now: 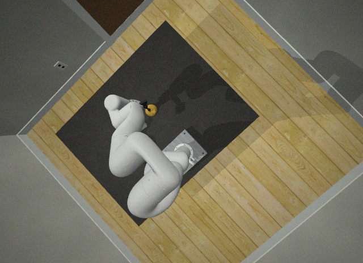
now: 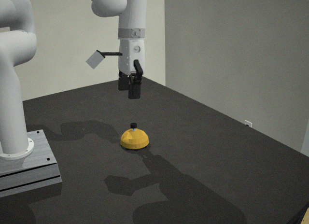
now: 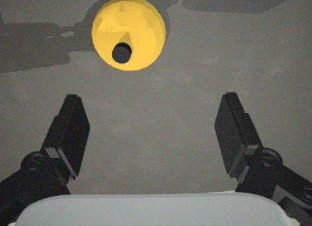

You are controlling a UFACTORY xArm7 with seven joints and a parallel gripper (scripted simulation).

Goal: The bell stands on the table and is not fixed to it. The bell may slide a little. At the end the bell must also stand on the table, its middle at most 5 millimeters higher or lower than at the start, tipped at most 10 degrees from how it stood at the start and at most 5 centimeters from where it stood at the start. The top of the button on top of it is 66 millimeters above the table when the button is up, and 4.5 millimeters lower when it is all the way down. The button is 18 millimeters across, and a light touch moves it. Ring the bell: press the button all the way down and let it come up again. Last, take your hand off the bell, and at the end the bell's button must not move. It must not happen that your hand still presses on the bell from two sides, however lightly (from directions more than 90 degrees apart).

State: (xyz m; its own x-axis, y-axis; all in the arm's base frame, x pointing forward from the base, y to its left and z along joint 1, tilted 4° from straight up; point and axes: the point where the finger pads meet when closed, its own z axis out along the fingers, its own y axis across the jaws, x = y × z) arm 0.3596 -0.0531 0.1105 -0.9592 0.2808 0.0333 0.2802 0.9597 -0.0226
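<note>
The yellow dome bell (image 2: 134,139) stands upright on the dark table, with its small black button (image 2: 133,125) raised on top. It also shows in the overhead view (image 1: 151,110) and at the top of the wrist view (image 3: 129,33), button (image 3: 122,53) facing up. My gripper (image 2: 129,89) is open and empty, pointing down. It hangs well above the table, a little behind the bell and not touching it. In the wrist view the two black fingers stand wide apart with bare table between them.
The arm's grey base plate (image 2: 27,161) stands at the left of the table. Walls rise behind and to the right of the table. A small grey camera plate (image 2: 94,59) sticks out from the wrist.
</note>
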